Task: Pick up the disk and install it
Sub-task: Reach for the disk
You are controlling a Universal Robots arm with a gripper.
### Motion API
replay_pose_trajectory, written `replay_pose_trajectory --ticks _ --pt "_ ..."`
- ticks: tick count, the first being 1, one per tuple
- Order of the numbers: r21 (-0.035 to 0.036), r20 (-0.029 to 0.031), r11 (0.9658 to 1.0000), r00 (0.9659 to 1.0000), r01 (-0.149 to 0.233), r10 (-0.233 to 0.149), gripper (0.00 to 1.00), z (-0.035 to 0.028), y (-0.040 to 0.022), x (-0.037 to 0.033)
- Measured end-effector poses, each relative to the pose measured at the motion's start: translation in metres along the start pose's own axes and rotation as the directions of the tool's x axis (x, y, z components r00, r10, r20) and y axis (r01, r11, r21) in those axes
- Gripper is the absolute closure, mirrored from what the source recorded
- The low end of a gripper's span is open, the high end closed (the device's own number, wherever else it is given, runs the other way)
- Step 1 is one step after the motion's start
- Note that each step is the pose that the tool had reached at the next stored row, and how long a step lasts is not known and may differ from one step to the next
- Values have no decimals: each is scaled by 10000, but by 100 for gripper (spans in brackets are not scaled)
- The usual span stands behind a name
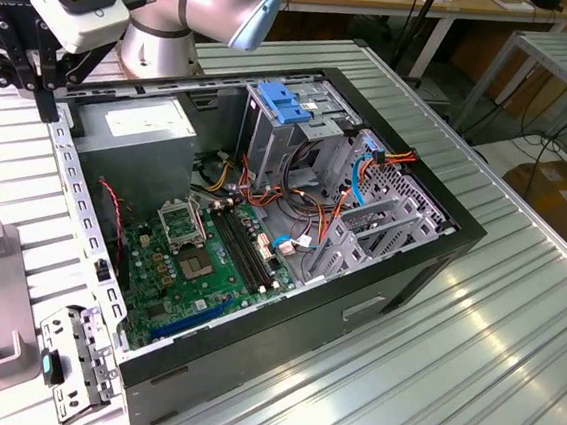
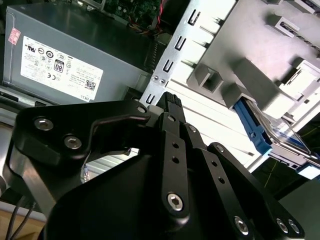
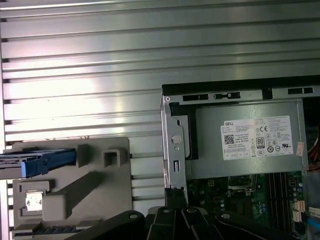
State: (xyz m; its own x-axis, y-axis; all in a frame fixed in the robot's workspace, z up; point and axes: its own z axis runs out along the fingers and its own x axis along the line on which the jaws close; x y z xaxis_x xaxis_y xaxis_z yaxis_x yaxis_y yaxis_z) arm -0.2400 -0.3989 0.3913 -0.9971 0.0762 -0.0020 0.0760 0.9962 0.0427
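In the exterior view, the claw [image 1: 47,104] is seen with fingers together and nothing held, hanging at a corner of the case [image 1: 248,375] by the power supply [image 1: 136,123]. In the second wrist view, the disk [image 2: 257,125] is found on edge in a grey holder [image 2: 250,47], outside the case wall and well apart from the claw; its far end is hidden. In the first wrist view, the disk [image 3: 37,161] is cut off at the picture's edge, and its long axis runs toward the case.
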Motion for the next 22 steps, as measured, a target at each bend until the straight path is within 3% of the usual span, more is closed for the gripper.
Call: replay_pose_trajectory --ticks 22 --pt "7 -89 10000 10000 -4 4 89 6 -14 182"
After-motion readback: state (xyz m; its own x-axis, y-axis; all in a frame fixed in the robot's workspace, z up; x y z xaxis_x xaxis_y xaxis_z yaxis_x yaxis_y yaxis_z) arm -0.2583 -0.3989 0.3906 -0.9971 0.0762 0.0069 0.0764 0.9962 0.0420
